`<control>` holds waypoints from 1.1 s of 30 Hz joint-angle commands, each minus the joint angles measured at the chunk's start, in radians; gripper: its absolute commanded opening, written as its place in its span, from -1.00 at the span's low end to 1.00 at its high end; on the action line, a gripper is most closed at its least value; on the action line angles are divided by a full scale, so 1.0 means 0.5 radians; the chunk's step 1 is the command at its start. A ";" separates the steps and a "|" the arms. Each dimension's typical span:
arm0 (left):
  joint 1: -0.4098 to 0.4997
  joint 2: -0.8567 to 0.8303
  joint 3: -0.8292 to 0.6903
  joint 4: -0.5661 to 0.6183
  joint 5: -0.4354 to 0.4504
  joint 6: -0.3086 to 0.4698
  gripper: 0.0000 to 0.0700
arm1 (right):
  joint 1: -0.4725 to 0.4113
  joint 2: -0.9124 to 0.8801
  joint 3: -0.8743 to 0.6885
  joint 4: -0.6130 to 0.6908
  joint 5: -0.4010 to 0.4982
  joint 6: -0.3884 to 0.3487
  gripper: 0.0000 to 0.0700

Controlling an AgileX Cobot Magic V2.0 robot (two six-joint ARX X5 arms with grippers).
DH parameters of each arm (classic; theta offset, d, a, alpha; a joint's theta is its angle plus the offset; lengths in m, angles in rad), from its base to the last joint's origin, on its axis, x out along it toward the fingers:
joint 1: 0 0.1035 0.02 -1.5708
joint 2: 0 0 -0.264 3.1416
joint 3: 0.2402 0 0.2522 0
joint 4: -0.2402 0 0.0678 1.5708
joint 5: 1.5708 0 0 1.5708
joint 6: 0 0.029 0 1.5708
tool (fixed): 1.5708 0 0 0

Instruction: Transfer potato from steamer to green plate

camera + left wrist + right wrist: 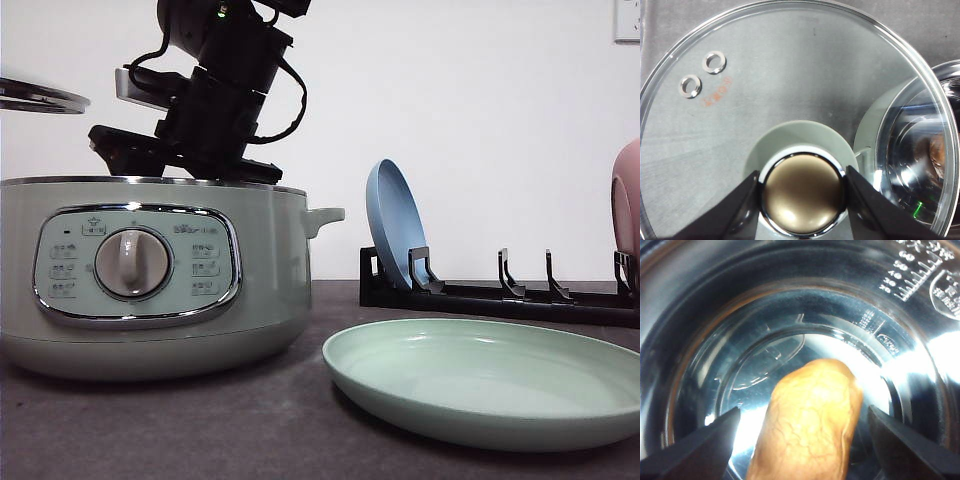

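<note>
Ahead of me in the front view stood the large pale sage-green steamer (150, 280) with its central dial and chrome-framed panel, whose small labels I could not read. My right arm reached down into its open top, its gripper hidden behind the rim. Beside it lay the shallow mint-green plate (480, 385), with an upright blue plate (395, 225) in a black rack (500, 292) behind.

Through the left wrist camera, my left gripper (802, 192) was clamped on the bronze knob of the round glass lid (790, 85), which bore faint orange print I could not read.

Through the right wrist camera, the lumpy orange-brown potato (807, 425) lay on the steamer's shiny floor between the parted fingers of my right gripper (802, 432), with no contact visible. Level figures 40, 50 and 60 were stamped on the wall.
</note>
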 commanded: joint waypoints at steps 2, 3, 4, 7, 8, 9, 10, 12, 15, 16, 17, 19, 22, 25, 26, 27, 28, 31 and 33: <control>0.000 -0.011 0.066 0.059 -0.003 0.017 -1.00 | 0.032 0.106 0.055 -0.012 0.001 -0.007 0.46; 0.000 -0.011 0.066 0.058 -0.003 0.017 -1.00 | 0.032 0.110 0.055 -0.020 0.002 -0.007 0.46; 0.000 -0.011 0.066 0.058 -0.003 0.017 -1.00 | 0.032 0.111 0.055 -0.024 0.003 -0.007 0.45; 0.000 -0.011 0.066 0.059 -0.003 0.017 -1.00 | 0.034 0.112 0.055 -0.024 0.003 -0.007 0.26; 0.000 -0.011 0.066 0.059 -0.003 0.017 -1.00 | 0.035 0.112 0.055 -0.024 0.003 -0.007 0.10; 0.000 -0.011 0.066 0.059 -0.003 0.017 -1.00 | 0.035 0.112 0.055 -0.028 0.002 -0.007 -0.06; 0.000 -0.011 0.066 0.060 -0.003 0.017 -1.00 | 0.035 0.112 0.055 -0.034 0.003 -0.007 -0.21; 0.000 -0.011 0.066 0.060 -0.003 0.017 -1.00 | 0.033 0.112 0.055 -0.044 0.002 -0.007 -0.47; 0.000 -0.011 0.066 0.059 -0.003 0.017 -1.00 | 0.028 0.095 0.056 -0.044 0.002 -0.007 -0.67; 0.000 -0.011 0.066 0.059 -0.003 0.017 -1.00 | 0.024 0.078 0.056 -0.043 0.002 -0.008 -0.68; 0.000 -0.011 0.066 0.060 -0.003 0.017 -1.00 | 0.021 0.058 0.057 -0.043 0.002 -0.009 -0.68; 0.000 -0.011 0.066 0.061 -0.003 0.017 -1.00 | 0.013 0.006 0.057 -0.041 0.002 -0.014 -0.68; -0.001 -0.011 0.066 0.065 0.003 0.017 -1.00 | -0.004 -0.102 0.057 -0.043 0.002 -0.021 -0.68; -0.001 -0.011 0.066 0.065 0.044 0.017 -1.00 | -0.021 -0.228 0.057 -0.052 0.001 -0.022 -0.68; -0.001 -0.011 0.066 0.065 0.063 0.017 -1.00 | -0.031 -0.277 0.057 -0.060 0.001 -0.023 -0.68; -0.001 -0.011 0.066 0.065 0.074 0.017 -1.00 | -0.038 -0.320 0.057 -0.068 0.001 -0.028 -0.68; -0.003 -0.011 0.066 0.065 0.078 0.017 -1.00 | -0.047 -0.368 0.057 -0.082 0.001 -0.035 -0.68; -0.012 -0.011 0.066 0.064 0.094 0.017 -1.00 | -0.082 -0.515 0.057 -0.164 0.001 -0.067 -0.68; -0.022 -0.011 0.066 0.063 0.134 0.017 -1.00 | -0.110 -0.613 0.057 -0.246 -0.001 -0.079 -0.68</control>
